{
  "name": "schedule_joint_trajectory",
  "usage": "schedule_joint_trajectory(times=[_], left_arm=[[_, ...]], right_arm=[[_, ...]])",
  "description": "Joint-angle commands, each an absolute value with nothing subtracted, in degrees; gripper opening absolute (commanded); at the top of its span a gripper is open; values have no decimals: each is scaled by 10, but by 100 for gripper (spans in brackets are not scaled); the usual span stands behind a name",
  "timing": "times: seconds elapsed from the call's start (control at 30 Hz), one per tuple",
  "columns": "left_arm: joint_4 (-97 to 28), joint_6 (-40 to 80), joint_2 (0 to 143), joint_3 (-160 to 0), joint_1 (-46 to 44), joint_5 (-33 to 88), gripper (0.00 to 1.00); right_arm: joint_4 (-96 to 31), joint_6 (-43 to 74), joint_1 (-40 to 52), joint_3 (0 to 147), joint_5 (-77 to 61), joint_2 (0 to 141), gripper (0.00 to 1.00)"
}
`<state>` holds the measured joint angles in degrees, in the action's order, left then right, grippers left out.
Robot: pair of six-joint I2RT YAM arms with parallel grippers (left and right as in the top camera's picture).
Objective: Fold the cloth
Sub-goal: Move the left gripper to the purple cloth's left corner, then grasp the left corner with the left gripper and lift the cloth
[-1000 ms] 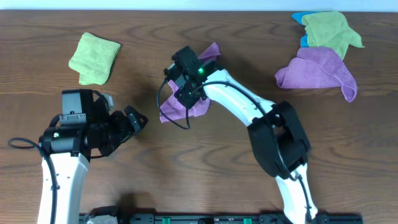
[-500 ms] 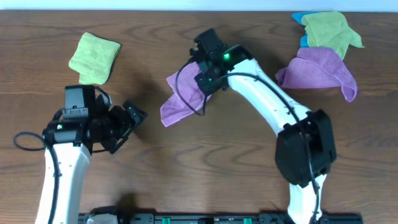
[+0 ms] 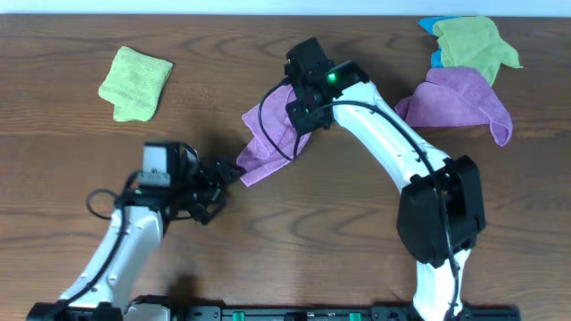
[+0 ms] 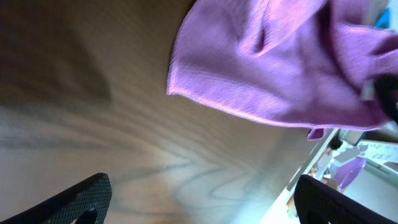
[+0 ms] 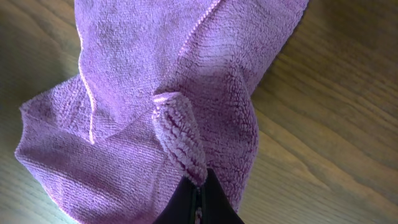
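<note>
One purple cloth [image 3: 268,143] lies bunched mid-table [image 3: 294,245], a raised fold of it pinched tight in the right gripper [image 5: 198,182]. The left gripper [image 3: 230,172] is just beside the cloth's lower-left corner, fingers spread wide, gripping nothing. A folded green cloth [image 3: 136,82] lies far left; a paler purple cloth [image 3: 455,105] and a second green cloth [image 3: 473,43] are heaped far right.

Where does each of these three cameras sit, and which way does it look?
Overhead: fixed above the brown wooden table, looking down at a slant; the white left arm and right arm show.
Left wrist: on the left arm, looking past the open left gripper at the purple-magenta microfibre cloth; dark fingertips show.
Right wrist: on the right arm, looking down at the cloth; the shut right gripper pinches it.
Shared: all three see that cloth.
</note>
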<state>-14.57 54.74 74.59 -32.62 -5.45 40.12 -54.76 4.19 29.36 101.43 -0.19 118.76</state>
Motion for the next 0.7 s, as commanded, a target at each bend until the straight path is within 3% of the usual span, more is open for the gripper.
schedule_joint_trajectory(times=[0.0, 0.3, 0.67], left_arm=[[-98, 627, 746, -289, -68, 399, 95], [35, 695, 757, -245, -99, 319, 95], [184, 743, 874, -245, -135, 302, 97]], right_arm=[[-547, 58, 292, 1024, 1, 1164, 1], [-540, 58, 292, 1024, -12, 1164, 1], [-533, 57, 292, 1024, -20, 1153, 1]])
